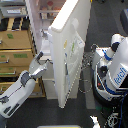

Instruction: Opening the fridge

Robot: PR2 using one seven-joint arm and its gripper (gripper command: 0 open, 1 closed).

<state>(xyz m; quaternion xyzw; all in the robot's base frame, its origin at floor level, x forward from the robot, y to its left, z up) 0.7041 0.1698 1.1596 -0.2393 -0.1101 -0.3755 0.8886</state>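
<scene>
While the fridge (60,20) stands in the upper middle of the exterior view, its large white door (70,55) is only partly open, angled so that its broad face shows to us and the shelves (47,10) inside show at the top. Papers or stickers (74,47) are on the door's face, but they are too blurred to read.

One grey and white arm (20,92) comes up from the lower left of the exterior view, and its gripper (40,59) is just beside the inner side of the door, between the door and the tan wooden cabinet (15,50). Whether the fingers are wide, narrow or closed on something I cannot tell, because this part is small and blurred. I also cannot say if the gripper touches the door.

On the exterior view's right stands the white robot body (112,70) with cables (90,70) near it.

I judge that the opening is only partly done and the step in hand is still the push. The next move probably calls for a further push of the arm, to swing the door wider open
</scene>
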